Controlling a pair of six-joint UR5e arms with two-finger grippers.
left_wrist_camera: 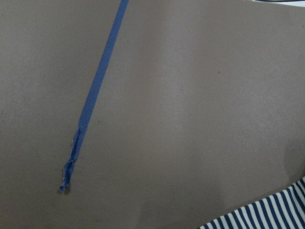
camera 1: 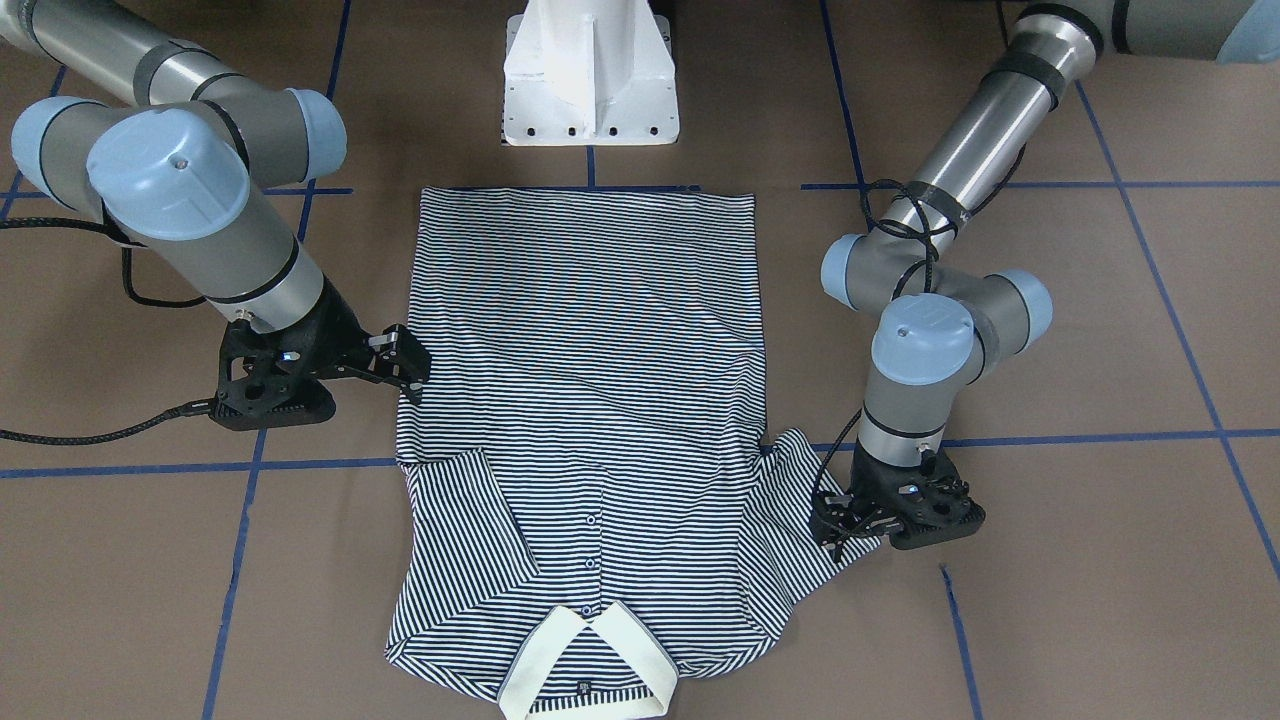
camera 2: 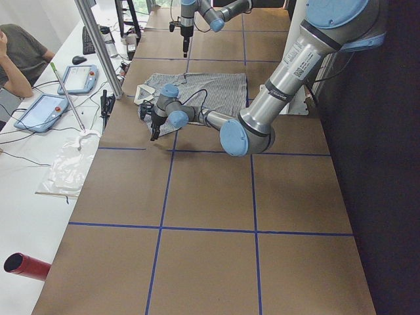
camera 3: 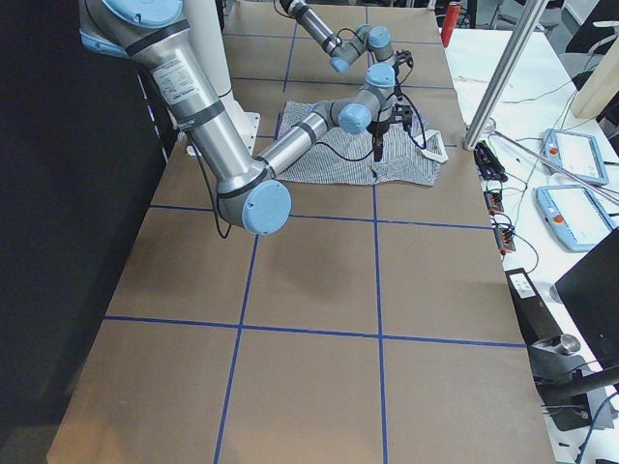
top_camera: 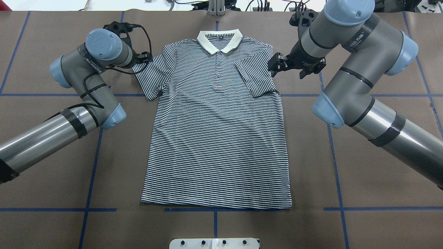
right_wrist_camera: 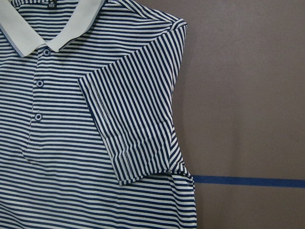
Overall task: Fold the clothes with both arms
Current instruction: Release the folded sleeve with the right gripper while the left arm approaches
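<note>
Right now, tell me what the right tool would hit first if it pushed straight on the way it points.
The right tool points almost straight down at the polo shirt; it would likely meet the shirt's side edge first, near the folded-in sleeve. Exactly where it would land is unclear, so it might come down just beside the cloth.

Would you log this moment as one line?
shirt: flat | right-side sleeve: folded in | left-side sleeve: spread | left gripper: at left-side sleeve, grip unclear | right gripper: open, beside shirt
</note>
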